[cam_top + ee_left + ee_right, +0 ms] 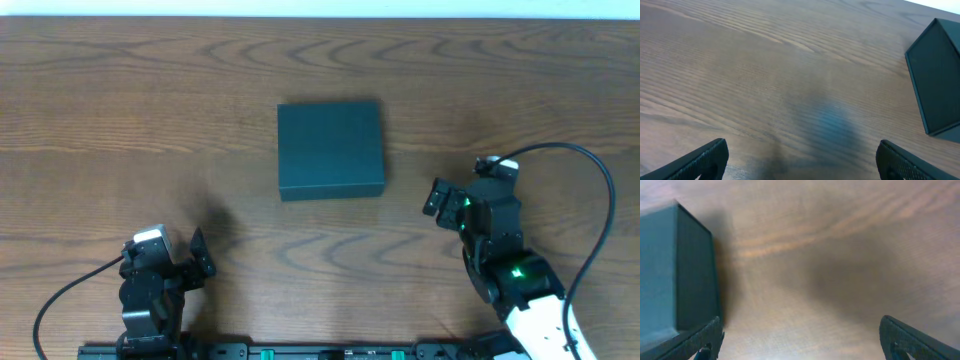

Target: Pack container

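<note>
The container (330, 150) is a plain dark teal-green square box, lid shut, lying flat in the middle of the wooden table. Its corner shows at the right edge of the left wrist view (939, 75) and at the left of the right wrist view (675, 270). My left gripper (185, 258) is open and empty near the front left, well away from the box; its fingers frame bare wood (800, 162). My right gripper (450, 205) is open and empty just right of the box's front right corner, over bare wood (800, 342).
The wooden table (120, 110) extends on all sides of the box. A black cable (590, 180) loops from the right arm at the right. The arm bases' rail (300, 350) runs along the front edge. No snack packets are in view.
</note>
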You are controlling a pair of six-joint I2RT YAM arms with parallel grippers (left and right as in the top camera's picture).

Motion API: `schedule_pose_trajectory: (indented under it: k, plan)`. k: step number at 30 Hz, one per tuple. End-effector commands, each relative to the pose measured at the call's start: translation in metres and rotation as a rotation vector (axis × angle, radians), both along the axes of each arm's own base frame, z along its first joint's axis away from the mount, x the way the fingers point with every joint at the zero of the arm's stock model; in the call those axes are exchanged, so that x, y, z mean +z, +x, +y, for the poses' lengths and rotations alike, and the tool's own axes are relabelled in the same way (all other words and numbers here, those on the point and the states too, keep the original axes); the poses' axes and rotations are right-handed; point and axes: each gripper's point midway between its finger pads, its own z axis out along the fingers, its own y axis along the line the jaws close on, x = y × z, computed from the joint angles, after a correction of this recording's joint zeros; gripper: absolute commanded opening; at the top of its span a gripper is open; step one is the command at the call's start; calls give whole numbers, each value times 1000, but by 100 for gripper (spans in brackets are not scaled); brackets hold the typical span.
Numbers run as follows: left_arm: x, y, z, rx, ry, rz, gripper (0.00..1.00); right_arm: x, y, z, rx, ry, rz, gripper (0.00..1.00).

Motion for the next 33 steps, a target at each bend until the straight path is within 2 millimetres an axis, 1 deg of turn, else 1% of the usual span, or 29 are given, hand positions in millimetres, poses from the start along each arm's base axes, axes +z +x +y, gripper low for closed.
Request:
schedule_pose_trajectory:
  k: [1, 5, 7, 10, 12, 13, 15, 20, 21, 29, 33]
  plan:
    - [-3, 0, 4, 21, 10, 1, 95, 17, -7, -13, -34, -20, -48, 99]
    - [-3, 0, 4, 21, 10, 1, 95, 39, -21, -36, -106, -23, -127, 99]
    - [-3, 0, 4, 21, 10, 1, 95, 50, -33, -50, -157, -29, -174, 99]
    - [-3, 0, 4, 21, 10, 1, 95, 57, -53, -69, -223, -60, -220, 99]
    - [-3, 0, 4, 21, 10, 1, 95, 57, -61, -75, -250, -60, -255, 99]
    - [-3, 0, 4, 21, 10, 1, 95, 54, -63, -77, -259, -59, -264, 99]
    - [-3, 0, 4, 21, 10, 1, 95, 42, -69, -82, -279, -60, -272, 99]
    - [-3, 0, 4, 21, 10, 1, 95, 0, -79, -87, -307, -62, -251, 99]
    - [-3, 0, 4, 21, 10, 1, 95, -4, -79, -88, -312, -59, -256, 99]
    - [-3, 0, 4, 21, 10, 1, 95, -23, -79, -89, -321, -54, -307, 99]
    - [-3, 0, 4, 21, 10, 1, 95, -17, -79, -90, -320, -62, -336, 99]
